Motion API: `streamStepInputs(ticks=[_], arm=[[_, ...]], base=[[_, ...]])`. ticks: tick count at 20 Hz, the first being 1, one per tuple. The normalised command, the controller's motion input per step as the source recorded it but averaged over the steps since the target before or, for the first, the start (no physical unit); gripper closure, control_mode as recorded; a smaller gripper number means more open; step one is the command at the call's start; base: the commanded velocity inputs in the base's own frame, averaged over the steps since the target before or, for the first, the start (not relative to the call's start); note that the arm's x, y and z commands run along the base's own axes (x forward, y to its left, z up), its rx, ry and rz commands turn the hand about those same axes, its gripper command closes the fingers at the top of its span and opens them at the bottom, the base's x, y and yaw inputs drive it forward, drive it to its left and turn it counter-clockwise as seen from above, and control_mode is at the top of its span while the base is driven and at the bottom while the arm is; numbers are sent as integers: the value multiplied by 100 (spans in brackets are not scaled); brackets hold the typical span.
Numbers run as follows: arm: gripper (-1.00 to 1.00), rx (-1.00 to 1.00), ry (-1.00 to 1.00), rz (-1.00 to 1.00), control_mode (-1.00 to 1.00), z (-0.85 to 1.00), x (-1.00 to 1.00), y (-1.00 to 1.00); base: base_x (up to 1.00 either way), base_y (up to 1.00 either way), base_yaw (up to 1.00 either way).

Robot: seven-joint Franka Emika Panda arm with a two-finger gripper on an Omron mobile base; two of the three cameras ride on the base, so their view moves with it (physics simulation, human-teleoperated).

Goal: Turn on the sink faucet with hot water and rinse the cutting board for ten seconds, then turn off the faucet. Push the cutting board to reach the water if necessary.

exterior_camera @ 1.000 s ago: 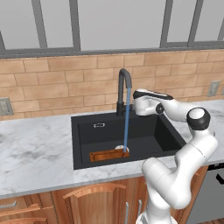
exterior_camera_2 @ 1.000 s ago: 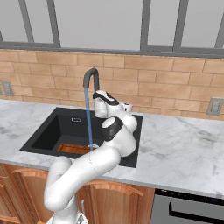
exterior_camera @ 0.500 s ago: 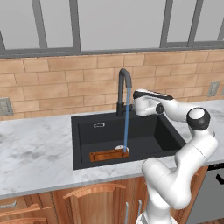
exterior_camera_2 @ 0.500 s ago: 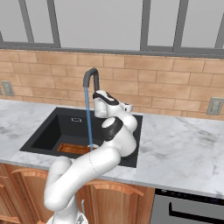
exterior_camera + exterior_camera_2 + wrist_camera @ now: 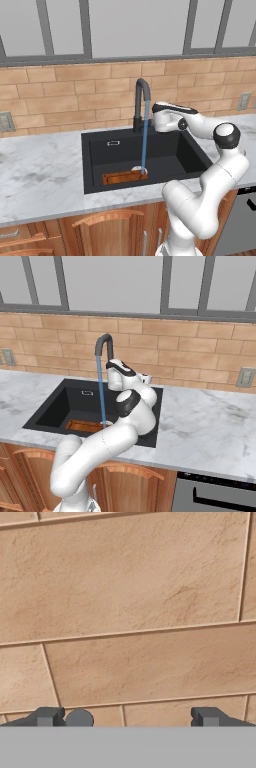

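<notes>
Left base view: brick backsplash wall (image 5: 75, 95) runs under the window frames, w/ the grey marble tabletop (image 5: 40, 175) below it. Set into the tabletop is the matte-black sink (image 5: 165, 150), white round drain near its front. White arm reaches over the sink's right side toward the wall. Black gooseneck sink faucet (image 5: 141, 102) stands at the sink's back edge, centre. Cutting board (image 5: 122, 177), orange-brown w/ darker rim, lies flat on the basin floor against the front wall, left of centre. Water (image 5: 144, 137) falls as a thin pale-blue stream from the spout straight down onto the board's right end, approx. at the drain. Small silver overflow slot on the back wall, left of the faucet.

Right base view: same layout; water (image 5: 101, 391) drops from faucet (image 5: 102, 346), board (image 5: 85, 427) partly hidden by the arm.

Hand view: pincer (image 5: 127, 718) faces brick tiles close up; fingertips (image 5: 47, 716) sit well apart, so wide, nothing held between them. A small dark round knob shows just beside the left tip.
</notes>
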Motion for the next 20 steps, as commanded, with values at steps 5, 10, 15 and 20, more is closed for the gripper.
streamStepInputs(ticks=[5,10,15,20], arm=[[-100,0,0,0,-100,0,0,0],[-100,0,0,0,-100,0,0,0],[-100,0,0,0,-100,0,0,0],[-100,0,0,0,-100,0,0,0]], base=[[0,0,0],[0,0,0],[0,0,0],[0,0,0]])
